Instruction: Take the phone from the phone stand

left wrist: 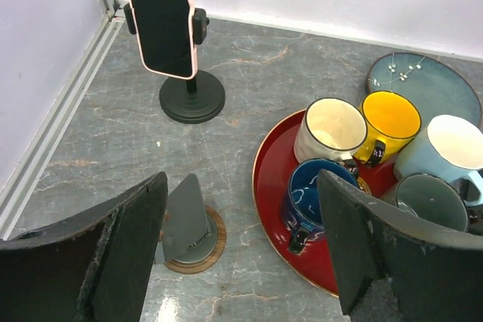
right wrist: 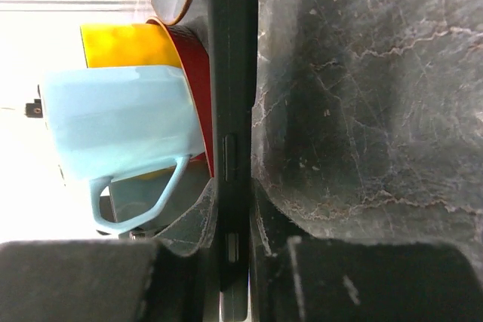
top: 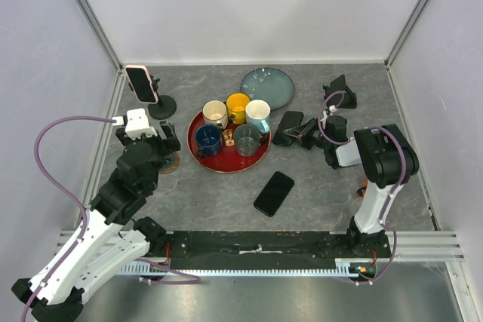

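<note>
1. Pink-edged slab phone, dark screen (top: 141, 83) (left wrist: 161, 16): upright, portrait, clamped in stand, far-left corner of table (top: 332, 194).
2. Black phone stand, round base, thin post (top: 161, 106) (left wrist: 192, 97): upright on table, side clamps on phone's edges.
3. Black slab phone (top: 288, 127) (right wrist: 230, 111): out of stand, mid-right, pinched face-to-back in right gripper (top: 306, 135) (right wrist: 234, 254).

No lettering, brand or number can be read; the phone (right wrist: 230, 111) edge seems unmarked.

The top camera looks down on the table (top: 324, 194) from behind the bases; the left wrist camera sits high, facing the phone stand (left wrist: 192, 99) at upper left — the right wrist camera, close and sideways, shares the red tray (left wrist: 270, 186).
</note>
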